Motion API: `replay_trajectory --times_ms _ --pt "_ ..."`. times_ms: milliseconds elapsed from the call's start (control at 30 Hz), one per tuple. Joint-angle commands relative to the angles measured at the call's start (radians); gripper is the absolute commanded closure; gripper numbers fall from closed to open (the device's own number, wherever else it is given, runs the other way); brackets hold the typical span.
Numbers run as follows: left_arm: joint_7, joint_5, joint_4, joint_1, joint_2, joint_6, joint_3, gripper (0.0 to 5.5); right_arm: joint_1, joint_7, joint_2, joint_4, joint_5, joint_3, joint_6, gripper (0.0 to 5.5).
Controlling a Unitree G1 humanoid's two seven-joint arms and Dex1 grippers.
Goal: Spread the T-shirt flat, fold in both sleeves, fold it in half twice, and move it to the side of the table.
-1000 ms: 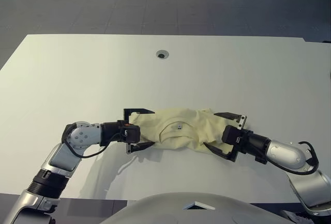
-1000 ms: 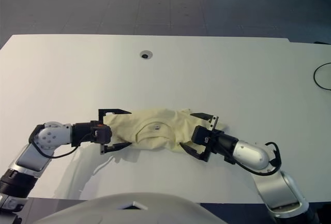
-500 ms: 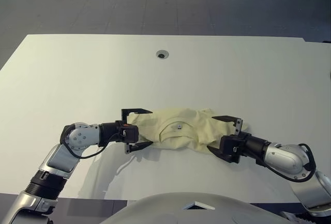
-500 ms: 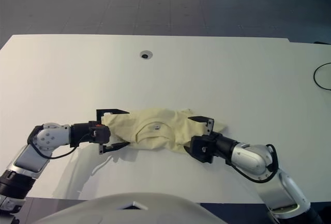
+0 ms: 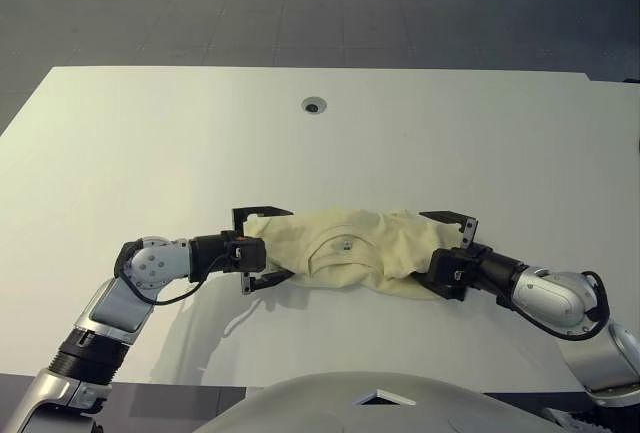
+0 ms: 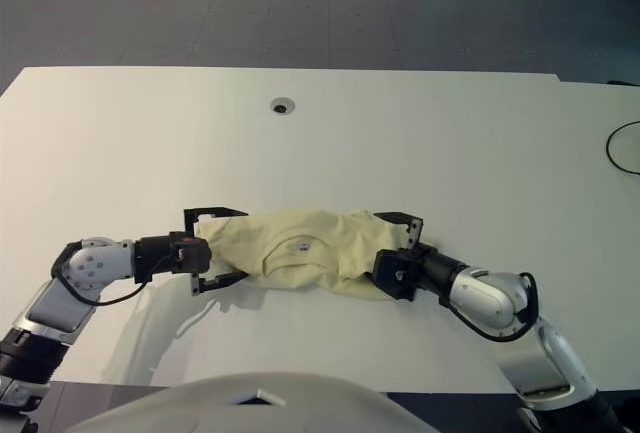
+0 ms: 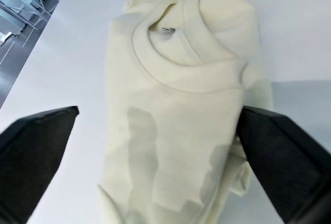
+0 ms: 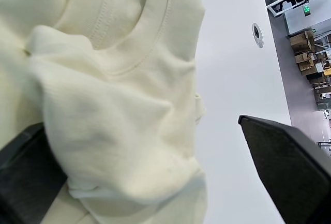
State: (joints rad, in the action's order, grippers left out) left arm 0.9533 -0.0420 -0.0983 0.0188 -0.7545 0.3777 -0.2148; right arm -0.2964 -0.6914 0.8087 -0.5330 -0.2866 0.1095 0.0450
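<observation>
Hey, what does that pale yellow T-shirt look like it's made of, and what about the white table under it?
T-shirt: probably a soft cotton-type knit, matte; it bunches in soft folds and the collar is ribbed with stitching. The exact fibre cannot be told.
Table: smooth white top, perhaps laminate or painted board, satin finish; flat, uniform, no grain.
</observation>
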Motion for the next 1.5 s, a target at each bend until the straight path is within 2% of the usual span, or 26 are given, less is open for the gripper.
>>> replay_trajectory --times_ms 33,300,700,1500 --pt "0.008 -0.019 0.007 -0.020 -0.002 -0.009 0.016 0.10 0.012 0.002 -0.019 0.000 0.018 0.002 -0.024 0.12" --pt "0.024 -0.060 -0.006 -0.055 -0.003 -0.043 0.032 0.10 0.029 -0.002 -0.036 0.000 0.030 -0.004 -0.046 0.12" --pt "0.039 -0.007 0.028 -0.059 0.031 -0.032 -0.043 0.10 0.036 0.000 -0.030 0.020 -0.016 0.039 -0.135 0.12" --pt "0.045 -0.034 0.000 -0.037 0.042 -0.028 -0.049 4.08 0.033 -0.005 -0.032 0.031 -0.007 0.039 -0.159 3.93"
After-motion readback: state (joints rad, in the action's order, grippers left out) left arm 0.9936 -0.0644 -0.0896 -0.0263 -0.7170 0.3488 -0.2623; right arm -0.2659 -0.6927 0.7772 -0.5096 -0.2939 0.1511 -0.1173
